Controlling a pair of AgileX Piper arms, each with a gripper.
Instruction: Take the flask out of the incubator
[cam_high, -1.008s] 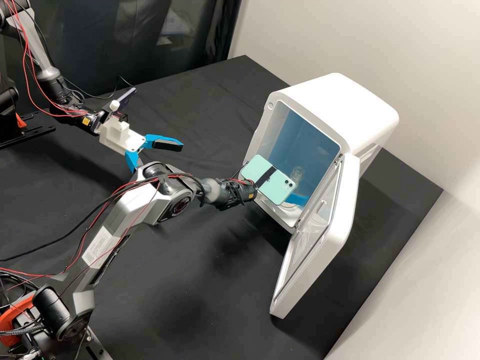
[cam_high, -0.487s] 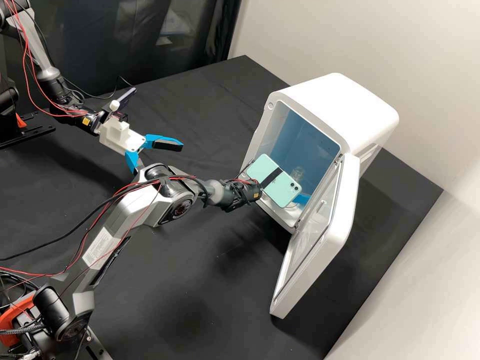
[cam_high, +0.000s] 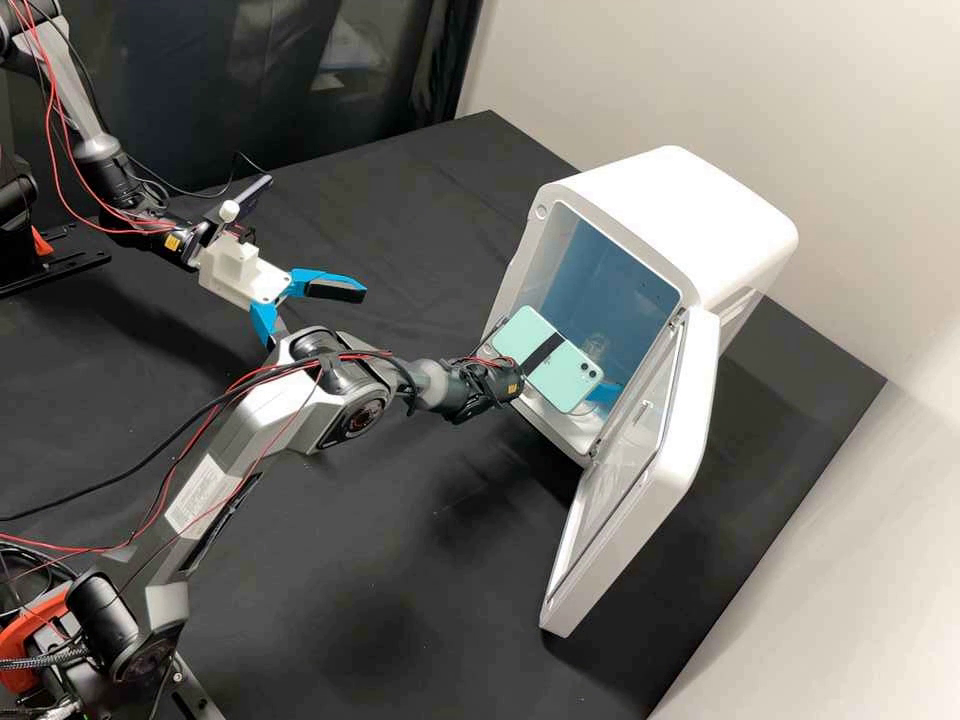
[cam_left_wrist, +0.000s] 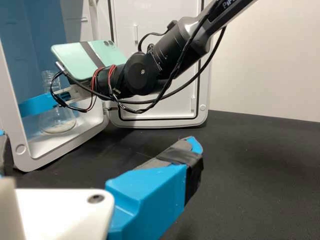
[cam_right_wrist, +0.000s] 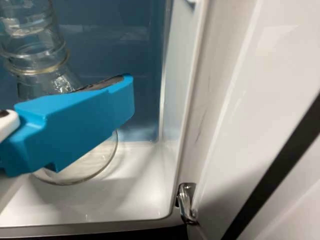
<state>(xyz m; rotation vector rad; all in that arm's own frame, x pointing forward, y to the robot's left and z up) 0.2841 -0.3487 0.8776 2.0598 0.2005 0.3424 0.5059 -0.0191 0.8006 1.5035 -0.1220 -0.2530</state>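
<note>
the clear glass flask (cam_right_wrist: 36, 35) stands upright on the white floor inside the incubator (cam_high: 690, 220), in front of the blue rear wall. the right gripper (cam_high: 601, 394) is inside the chamber, low down at the flask's body and close against it. whether its jaws are closed on the glass or just beside it cannot be told. a mint-green phone (cam_high: 545, 358) strapped to that arm's wrist sits in the incubator's opening. the incubator's door (cam_high: 640, 470) is swung wide open on its side hinge. the left gripper (cam_high: 300, 303) hangs above the black bench (cam_high: 400, 560), well apart from the incubator, with its jaws spread wide and nothing between them.
</note>
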